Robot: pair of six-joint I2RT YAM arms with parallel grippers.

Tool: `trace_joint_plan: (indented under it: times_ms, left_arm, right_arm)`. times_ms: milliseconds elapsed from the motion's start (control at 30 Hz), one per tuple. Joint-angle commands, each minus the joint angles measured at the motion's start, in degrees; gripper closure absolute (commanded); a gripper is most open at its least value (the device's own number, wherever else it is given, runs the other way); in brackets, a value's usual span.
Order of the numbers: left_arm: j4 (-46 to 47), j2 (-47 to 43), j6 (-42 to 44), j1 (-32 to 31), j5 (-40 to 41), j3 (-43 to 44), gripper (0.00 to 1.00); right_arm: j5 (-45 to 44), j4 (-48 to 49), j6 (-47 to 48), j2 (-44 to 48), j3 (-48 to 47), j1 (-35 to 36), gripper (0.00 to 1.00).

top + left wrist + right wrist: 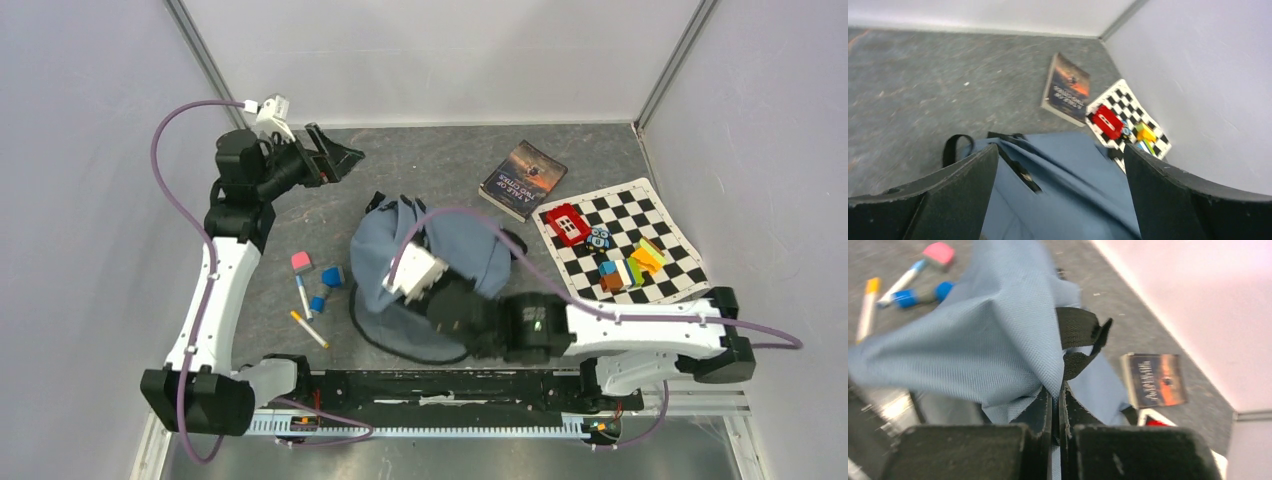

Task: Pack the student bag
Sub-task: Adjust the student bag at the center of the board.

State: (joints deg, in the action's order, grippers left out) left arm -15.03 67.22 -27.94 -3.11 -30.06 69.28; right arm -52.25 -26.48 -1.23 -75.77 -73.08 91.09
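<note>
The right fingers [1040, 412] are pressed together on a fold of the student bag [983, 340], pinching its grey-blue fabric just beside a black strap [1080, 327]. The left fingers [955, 192] stand spread wide and hold nothing, above the tabletop [430, 160] behind and left of the bag. The bag lies slumped mid-tabletop (the right arm reaches over its near side). To its left lie a pink eraser [301, 262], two markers [303, 297] and blue blocks [333, 275]. To its far right are a book [522, 179] and a checkered mat [640, 200] carrying small toys [630, 268].
</note>
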Motion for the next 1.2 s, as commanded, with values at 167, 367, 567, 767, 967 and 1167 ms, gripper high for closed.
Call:
trace_joint_plan:
  times_ms: [167,367,567,767,967,1167]
  left_arm:
    - [10.3,-4.8,8.9,-3.9,-18.1,-2.3,0.00]
    - [10.3,-3.2,12.2,-7.7,-16.9,1.0,0.00]
    - [3.6,1.2,16.5,-9.1,-6.7,9.7,0.00]
    - [-4.0,7.8,21.7,-9.2,4.6,18.4,0.00]
    - [-11.2,13.3,26.1,-9.4,8.4,24.5,0.09]
    - [-13.5,15.5,27.6,-9.4,9.7,24.5,0.00]
  right_arm:
    - [15.0,13.5,23.1,-1.7,-10.4,-21.2,1.00]
    - [20.7,14.6,26.5,-10.0,-25.9,-28.6,1.00]
    - [22.0,14.3,30.6,-22.4,-46.2,-32.2,1.00]
    - [29.7,17.3,26.3,-24.6,-50.3,-37.6,1.00]
    - [32.6,19.1,20.8,-24.8,-47.7,-42.8,1.00]
    - [39.9,21.3,18.8,-25.0,-45.6,-46.6,1.00]
